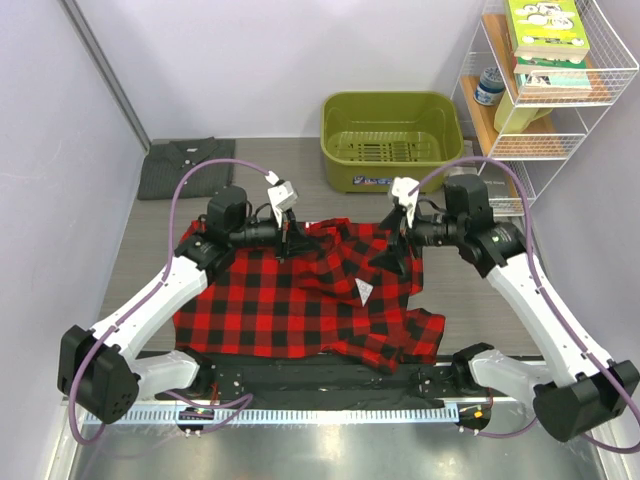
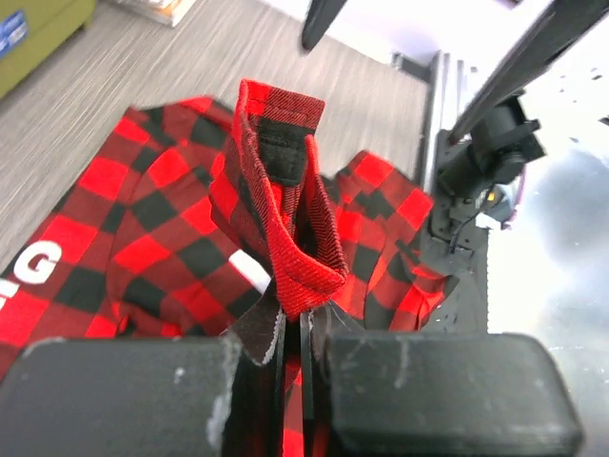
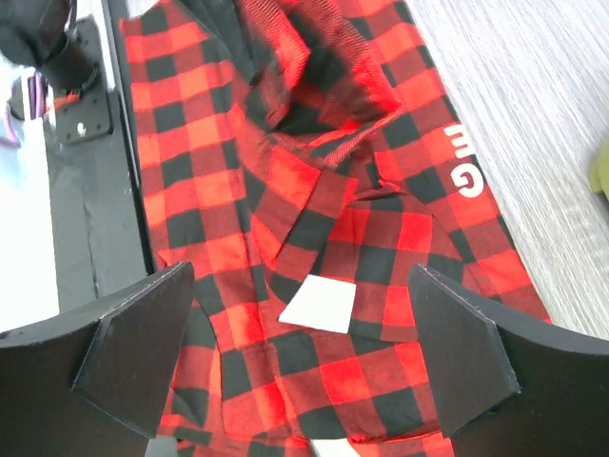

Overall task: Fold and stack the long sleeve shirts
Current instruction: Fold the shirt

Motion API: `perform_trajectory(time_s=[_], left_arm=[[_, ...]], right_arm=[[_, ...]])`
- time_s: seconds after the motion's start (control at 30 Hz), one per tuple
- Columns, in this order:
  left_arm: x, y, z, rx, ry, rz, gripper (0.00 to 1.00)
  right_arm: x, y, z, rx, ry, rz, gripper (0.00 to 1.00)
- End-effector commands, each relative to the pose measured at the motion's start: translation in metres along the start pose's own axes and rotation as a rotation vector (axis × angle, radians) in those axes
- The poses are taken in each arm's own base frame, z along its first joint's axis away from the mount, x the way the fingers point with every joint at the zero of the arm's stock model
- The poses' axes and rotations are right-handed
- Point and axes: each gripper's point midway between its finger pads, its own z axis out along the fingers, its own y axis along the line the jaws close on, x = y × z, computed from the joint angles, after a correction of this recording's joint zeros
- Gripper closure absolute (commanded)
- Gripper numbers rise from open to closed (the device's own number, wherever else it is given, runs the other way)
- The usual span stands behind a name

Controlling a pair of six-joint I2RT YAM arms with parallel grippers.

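Fingers, left: clenched on a fold of the red-and-black plaid shirt. The pinched cloth stands up as a narrow loop just ahead of the tips.

Fingers, right: released and spread wide, with nothing between them. The shirt's white neck label lies directly below the gap.

Plaid shirt: on the bench, under and between both pairs of fingers. Its long axis runs side to side across the near part of the bench. The body spreads flat toward the left arm's side, and the rumpled collar end with the label lies nearer the right fingers.

Grey shirt: folded flat, well beyond the left fingers at the bench's far left corner and apart from the plaid one.

Left arm: the white link rises from the near-left base, and the wrist is about level and aimed inward at the shirt's far edge.

Right arm: mirrors the left arm from the near-right base, with the wrist turned inward over the shirt's far right part.

View notes:
- The left wrist view best shows the clamp on the cloth and the raised loop.
- The right wrist view best shows the open gap over the label.
- White lettering on the fabric, beyond the right fingers, shows in the wrist views but barely from above.
- Only the top view shows the grey shirt, the whole green basin and the wire shelf.
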Motion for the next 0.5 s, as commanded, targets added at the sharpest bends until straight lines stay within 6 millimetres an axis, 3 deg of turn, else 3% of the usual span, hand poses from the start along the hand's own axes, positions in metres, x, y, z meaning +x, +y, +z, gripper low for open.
perform_trajectory(time_s=[0.0, 0.17, 0.43, 0.47], left_arm=[[-0.022, -0.031, -0.002, 0.185, -0.092, 0.112, 1.00], [-0.009, -0.047, -0.009, 0.277, -0.066, 0.165, 1.00], [-0.007, -0.033, -0.002, 0.236, -0.051, 0.157, 1.00], [-0.005, -0.032, -0.001, 0.233, -0.048, 0.156, 1.00]], right_arm=[[0.012, -0.009, 0.016, -0.035, -0.026, -0.139, 0.00], [0.003, -0.027, 0.027, -0.052, -0.034, -0.281, 0.00], [-0.035, 0.020, 0.051, -0.201, -0.125, -0.326, 0.04], [-0.040, 0.023, 0.053, -0.205, -0.140, -0.330, 0.10]])
